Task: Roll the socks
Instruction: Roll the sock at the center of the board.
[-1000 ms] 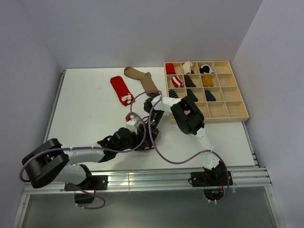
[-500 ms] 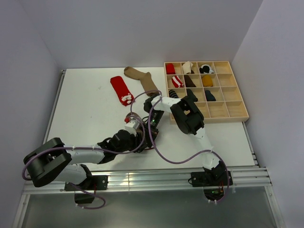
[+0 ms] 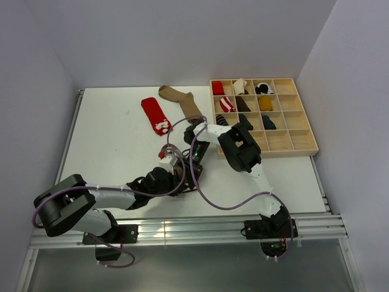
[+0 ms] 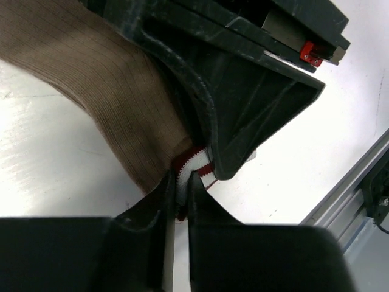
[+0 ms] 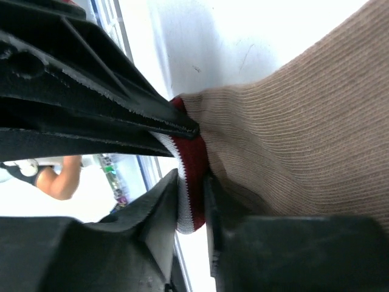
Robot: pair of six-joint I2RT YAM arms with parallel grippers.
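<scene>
tan sock: the tan sock (image 4: pixel 91 79) lies on the white surface (image 3: pixel 109 152), near the middle, under both arms
cuff: its red and white striped cuff (image 4: pixel 196 163) is at the 5 o'clock end of the ribbed cloth in the left wrist view
left pincer: the left pincer (image 4: pixel 181 182) comes in from 6 o'clock, and its two black fingers are pinched tight on the edge of the cuff
right pincer: the right pincer (image 5: pixel 191 182) is opening around the same cuff, with the red and white cloth between its fingers
how they meet: the two pincers are right beside each other at the cuff; in the right wrist view the other pincer's black finger comes in from 9 o'clock and touches the cuff
red sock: the red sock (image 3: pixel 155 115) lies flat at 11 o'clock on the surface, well apart from the arms
brown sock: the brown sock (image 3: pixel 181 97) lies at 12 o'clock, just beside the red one
wooden tray: the wooden tray (image 3: pixel 302 140) sits at 2 o'clock, with small rolled bundles in its far boxes
</scene>
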